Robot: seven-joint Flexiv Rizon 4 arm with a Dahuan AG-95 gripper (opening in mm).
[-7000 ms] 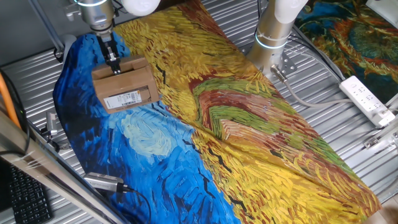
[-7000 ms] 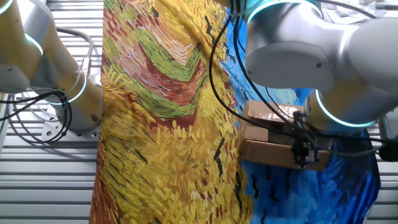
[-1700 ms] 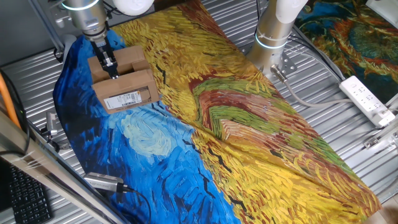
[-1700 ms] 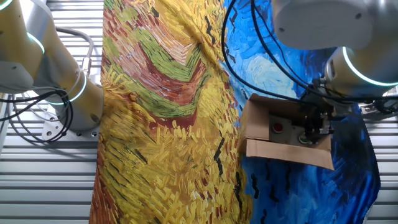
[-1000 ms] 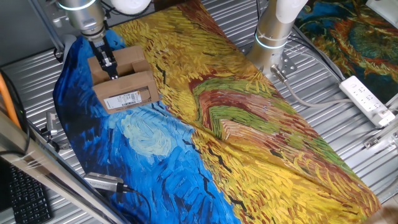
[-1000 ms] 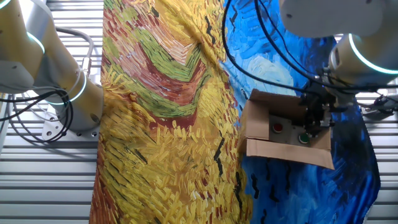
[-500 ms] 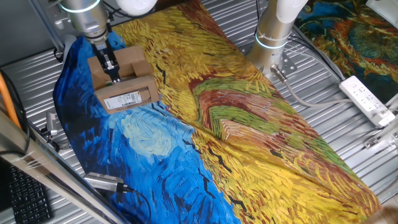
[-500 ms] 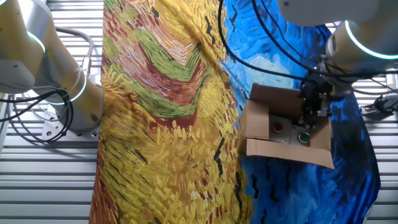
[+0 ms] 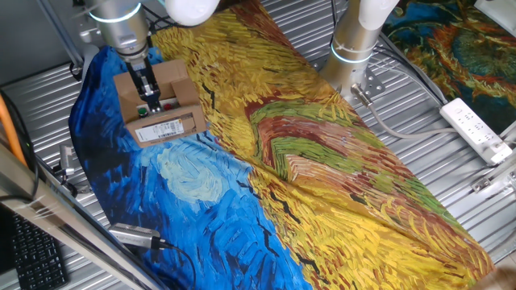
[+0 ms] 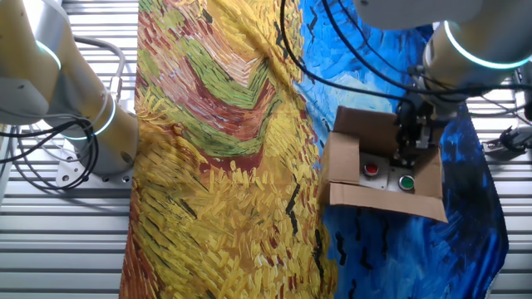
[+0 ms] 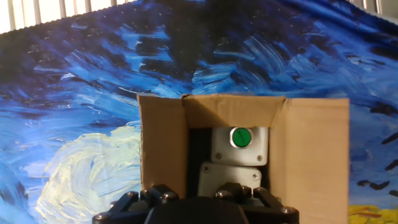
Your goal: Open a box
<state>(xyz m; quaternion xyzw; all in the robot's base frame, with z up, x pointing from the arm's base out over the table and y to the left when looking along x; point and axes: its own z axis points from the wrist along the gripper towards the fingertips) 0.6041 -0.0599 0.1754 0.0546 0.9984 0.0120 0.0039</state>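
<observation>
- The box (image 9: 157, 101) stood on the blue part of the painted cloth (image 9: 339, 185) covering the bench, near its corner, label side facing the bench edge.
- Its top flaps (image 10: 342, 158) were folded outward; two grey units, one with a red button (image 10: 371, 170) and one with a green button (image 10: 406, 183), showed inside.
- My gripper (image 10: 409, 141) hung over the opening; I could not tell how far apart its fingers stood, nor whether they held anything.
- Judged risk: a fingertip catching a flap on withdrawal would drag or tip the light box.
- Judged clearance: open cloth lay toward the yellow side; the other arm's base (image 9: 355, 44) stood well apart.
</observation>
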